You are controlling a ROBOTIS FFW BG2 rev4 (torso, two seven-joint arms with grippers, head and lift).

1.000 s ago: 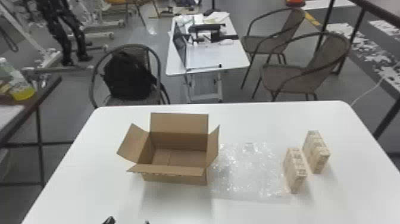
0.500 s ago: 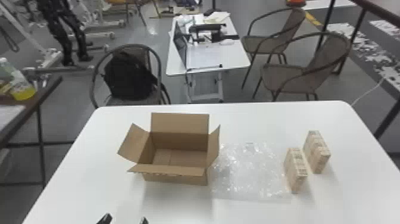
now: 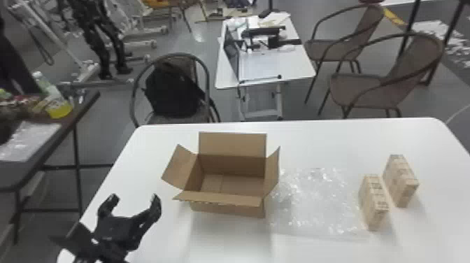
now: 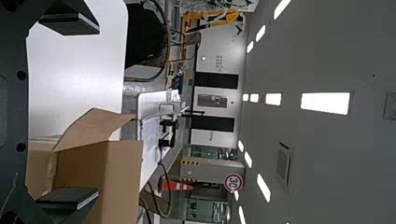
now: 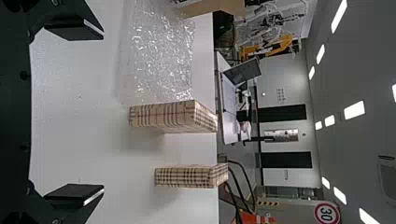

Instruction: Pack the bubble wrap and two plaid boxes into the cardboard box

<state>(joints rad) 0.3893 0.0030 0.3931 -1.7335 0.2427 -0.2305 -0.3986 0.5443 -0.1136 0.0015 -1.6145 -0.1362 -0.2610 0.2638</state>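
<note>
In the head view my left gripper (image 3: 132,201) stands open over the table's front left, left of the cardboard box (image 3: 229,206), whose flaps are spread. The left wrist view shows the left gripper (image 4: 70,114) with its fingers wide apart and the cardboard box (image 4: 95,163) beyond. Flat bubble wrap (image 3: 316,206) lies right of the box. Two plaid boxes stand on edge farther right, a nearer one (image 3: 374,204) and another (image 3: 400,180) behind it. In the right wrist view the right gripper (image 5: 77,112) is open, facing the plaid boxes (image 5: 173,115) with nothing between its fingers.
The white table (image 3: 437,140) carries these things. Behind it stand a chair with a black backpack (image 3: 173,89), more chairs (image 3: 377,84) and a smaller white table (image 3: 276,66). A dark side table (image 3: 84,105) stands at the left.
My left gripper has come farther into the head view from the bottom edge, moving forward over the table. The box, bubble wrap and plaid boxes have stayed in place.
</note>
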